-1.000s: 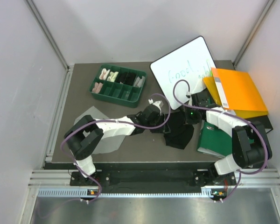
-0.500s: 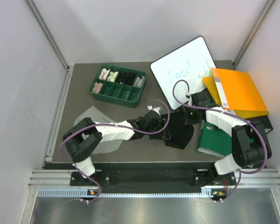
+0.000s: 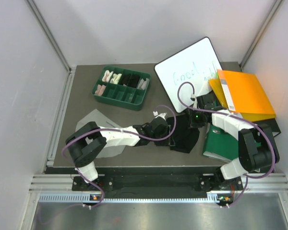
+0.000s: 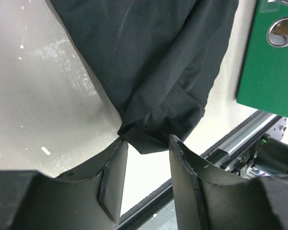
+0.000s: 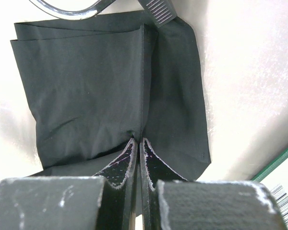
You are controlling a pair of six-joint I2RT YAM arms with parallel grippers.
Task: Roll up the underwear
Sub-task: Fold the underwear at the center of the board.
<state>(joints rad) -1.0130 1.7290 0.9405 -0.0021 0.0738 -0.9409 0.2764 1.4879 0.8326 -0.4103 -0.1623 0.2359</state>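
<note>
The black underwear [image 3: 186,136] lies folded on the table between the two grippers. My left gripper [image 3: 171,135] is open at its left near corner. In the left wrist view the bunched corner of the black underwear [image 4: 153,136] lies just past the tips of the left gripper [image 4: 146,143] and is not pinched. My right gripper [image 3: 194,121] is at the cloth's far edge. In the right wrist view the right gripper [image 5: 139,140] is shut on a crease of the black underwear [image 5: 81,81]. The light grey underwear [image 3: 93,120] lies flat at the left, partly under the left arm.
A green tray [image 3: 117,99] holding small white, pink and black rolls stands at the back left. A whiteboard [image 3: 187,72], an orange folder [image 3: 245,93] and a green binder [image 3: 221,141] crowd the right side. The binder [image 4: 273,62] and the table's front rail [image 4: 230,143] are close to the left gripper.
My left gripper has moved toward the near edge along the black underwear's left side, down to its near corner. The right gripper has stayed shut on the cloth.
</note>
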